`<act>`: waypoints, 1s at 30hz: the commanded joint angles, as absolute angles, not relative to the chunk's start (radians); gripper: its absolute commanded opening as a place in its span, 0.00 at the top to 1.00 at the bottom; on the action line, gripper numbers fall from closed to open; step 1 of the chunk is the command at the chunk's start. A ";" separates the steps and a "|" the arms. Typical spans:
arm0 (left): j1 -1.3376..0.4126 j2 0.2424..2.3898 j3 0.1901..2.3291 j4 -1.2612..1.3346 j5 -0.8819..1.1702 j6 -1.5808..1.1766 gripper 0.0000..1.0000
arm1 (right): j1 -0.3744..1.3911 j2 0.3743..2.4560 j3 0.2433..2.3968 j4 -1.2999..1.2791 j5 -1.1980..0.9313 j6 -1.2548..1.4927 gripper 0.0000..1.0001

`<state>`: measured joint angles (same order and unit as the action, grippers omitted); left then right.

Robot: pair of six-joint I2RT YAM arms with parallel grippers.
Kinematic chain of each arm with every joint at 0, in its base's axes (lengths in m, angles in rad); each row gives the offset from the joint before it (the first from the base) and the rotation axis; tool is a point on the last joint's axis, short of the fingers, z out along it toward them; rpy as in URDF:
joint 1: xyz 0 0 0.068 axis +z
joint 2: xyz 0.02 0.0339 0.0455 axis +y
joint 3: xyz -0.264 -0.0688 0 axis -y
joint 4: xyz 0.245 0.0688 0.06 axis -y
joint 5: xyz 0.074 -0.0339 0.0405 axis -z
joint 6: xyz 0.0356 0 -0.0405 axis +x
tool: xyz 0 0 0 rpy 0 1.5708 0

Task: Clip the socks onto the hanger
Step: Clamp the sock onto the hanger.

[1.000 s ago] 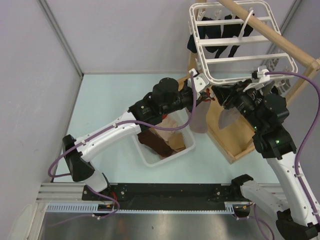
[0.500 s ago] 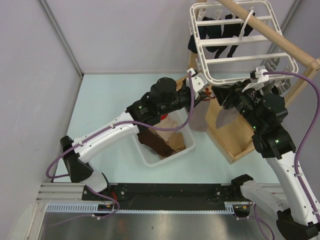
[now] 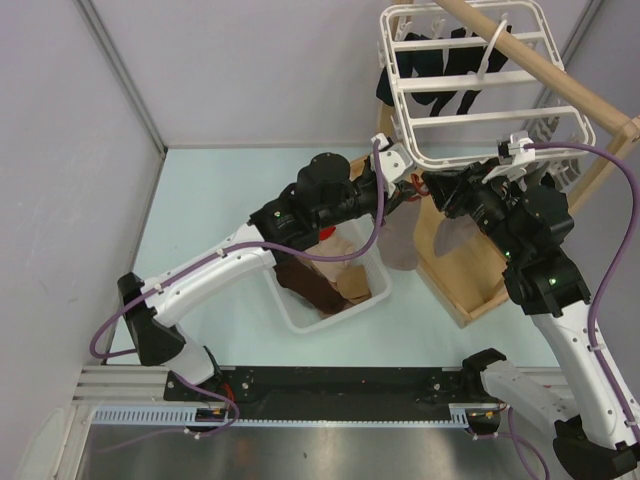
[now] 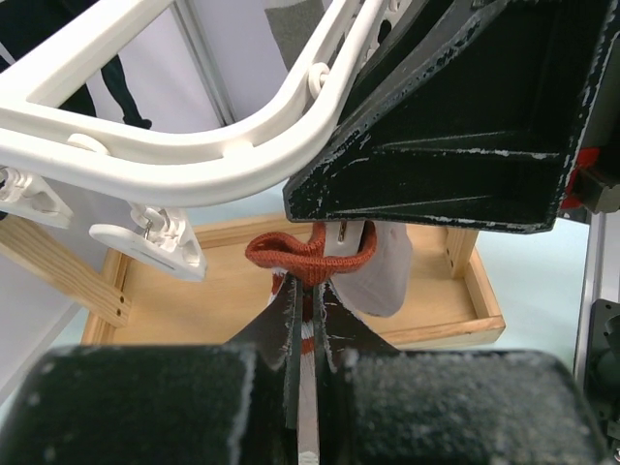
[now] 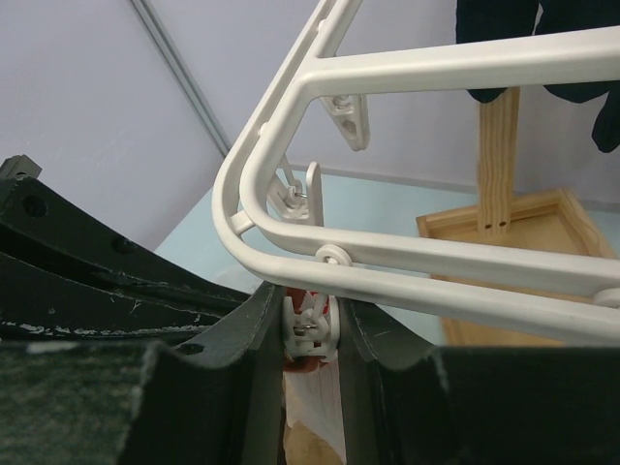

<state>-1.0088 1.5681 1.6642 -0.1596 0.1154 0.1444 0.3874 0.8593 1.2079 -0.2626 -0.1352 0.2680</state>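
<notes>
Sock cuff beneath hanger corner clip

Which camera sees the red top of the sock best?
The left wrist camera: the red cuff sits right in the middle, pinched by the left gripper. The right wrist camera shows only a red sliver under the clip. From above, the arms mostly hide it.

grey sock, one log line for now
left fingers: shut on grey sock's maroon cuff | right fingers: pinching white plastic clip | place: white plastic hanger corner
</notes>
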 commanded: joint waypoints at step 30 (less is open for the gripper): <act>-0.996 1.123 1.318 -0.118 -0.415 0.011 0.00 | 0.400 0.586 1.216 -0.478 0.064 0.245 0.00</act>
<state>-1.0119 1.2934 1.4105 -0.1089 -0.1501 0.1043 0.3935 0.6552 1.2079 -0.3717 -0.0338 0.2813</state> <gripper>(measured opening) 0.996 0.994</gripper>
